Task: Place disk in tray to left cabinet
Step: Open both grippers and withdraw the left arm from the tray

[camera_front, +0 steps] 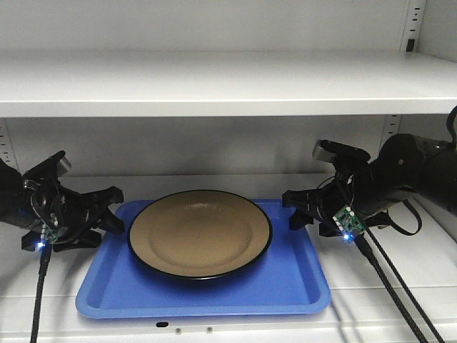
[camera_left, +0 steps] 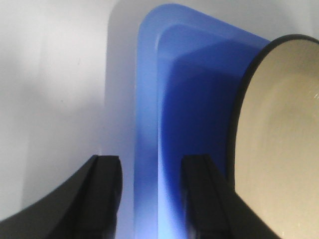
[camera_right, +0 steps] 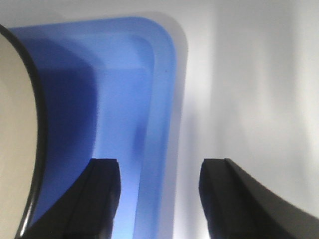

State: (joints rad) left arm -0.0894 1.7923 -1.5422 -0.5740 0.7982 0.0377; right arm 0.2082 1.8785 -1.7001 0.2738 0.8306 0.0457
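Note:
The tan disk (camera_front: 200, 232) with its black rim lies flat in the blue tray (camera_front: 214, 293), which rests on the lower shelf of the grey cabinet (camera_front: 400, 279). My left gripper (camera_front: 111, 211) is at the tray's left edge, open. In the left wrist view, the left gripper (camera_left: 149, 164) has the tray rim (camera_left: 147, 124) between its fingers without touching it, with the disk (camera_left: 284, 139) to the right. My right gripper (camera_front: 293, 209) is at the tray's right edge, open. In the right wrist view, the right gripper (camera_right: 159, 167) straddles the tray rim (camera_right: 162, 99), with the disk (camera_right: 15, 124) at the left.
An upper shelf (camera_front: 214, 82) hangs low over the tray and both arms. Slotted rails (camera_front: 413, 28) run up the back wall. Black cables (camera_front: 393, 286) trail from the right arm across the shelf to its front edge.

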